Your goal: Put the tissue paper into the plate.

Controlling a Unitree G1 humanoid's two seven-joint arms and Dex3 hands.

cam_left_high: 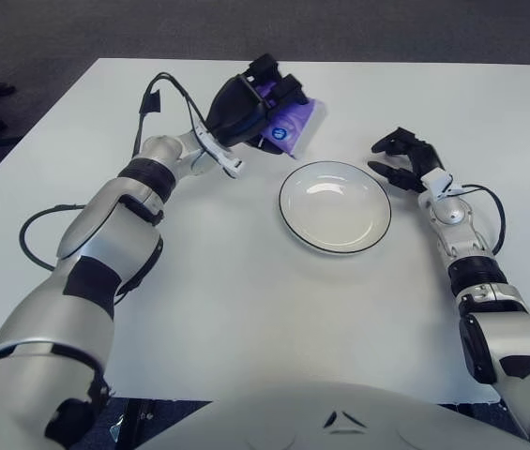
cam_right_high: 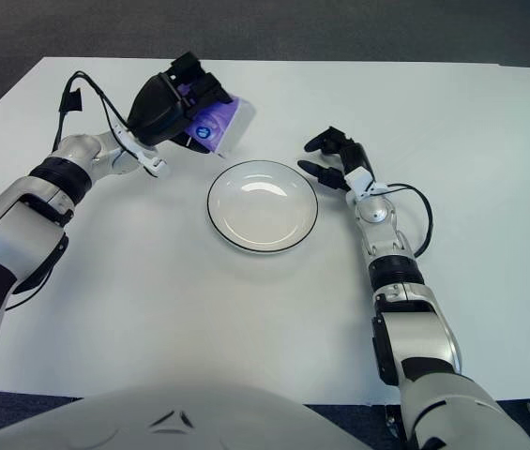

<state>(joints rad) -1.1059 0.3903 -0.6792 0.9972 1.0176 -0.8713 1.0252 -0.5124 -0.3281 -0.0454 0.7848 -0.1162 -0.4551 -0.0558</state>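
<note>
Purple tissue paper pack point(cam_left_high: 293, 125) clasped in the curled fingers of the left hand point(cam_left_high: 246, 108), lifted off the white table point(cam_left_high: 246, 309), just behind the left rim of the empty white plate point(cam_left_high: 335, 206), right hand point(cam_left_high: 405, 159) beside the plate's right edge, fingers loosely spread, holding nothing

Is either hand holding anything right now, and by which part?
The left hand grips the purple tissue pack by its left end, lifted near the plate. The right hand holds nothing.
</note>
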